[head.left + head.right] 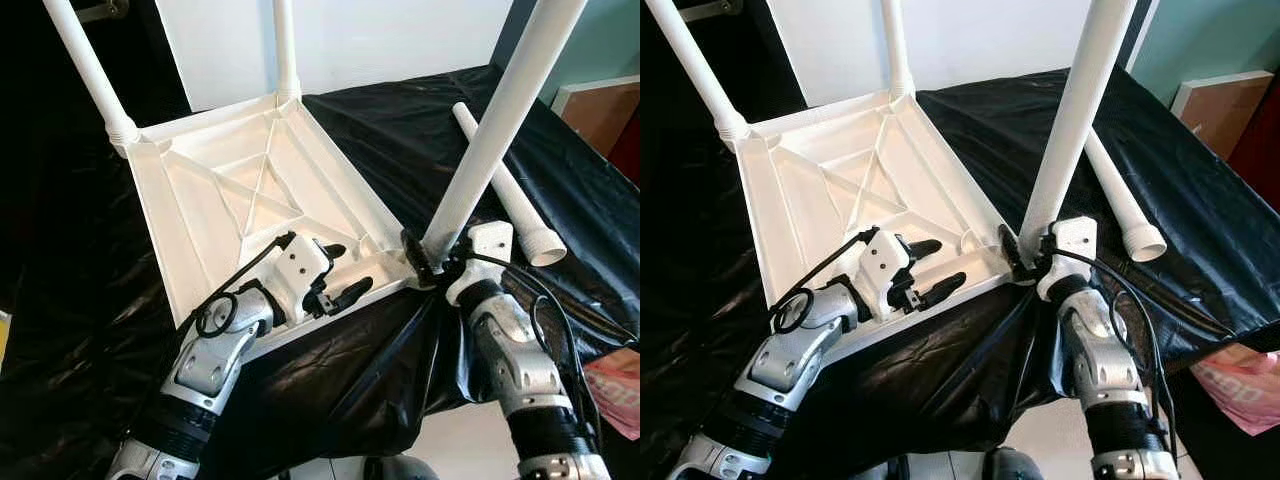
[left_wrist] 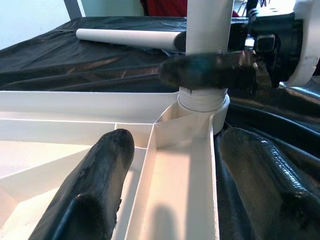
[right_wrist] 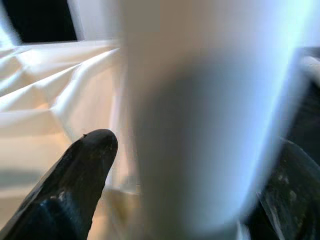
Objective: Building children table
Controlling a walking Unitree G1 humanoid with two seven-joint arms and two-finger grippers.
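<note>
- The white plastic children's tabletop (image 1: 250, 190) lies upside down on a desk draped in black plastic sheeting (image 1: 400, 130), ribbed underside up, so the corner sockets face upward to take the legs.
- Two legs already stand in the far corners: the far-left leg (image 1: 85, 70) and the far-right leg (image 1: 285, 50).
- The left end effector (image 1: 338, 280) rests on the tabletop's near rim with its fingers spread, straddling the rim wall, probably to steady the top.
- The right end effector (image 1: 428, 262) has its fingers open around the near-right leg (image 1: 500, 130) just above its socket, likely for seating or twisting.
- A fourth leg (image 1: 510, 190) lies loose on the sheeting, near the right arm.
- No brand or writing is readable.
</note>
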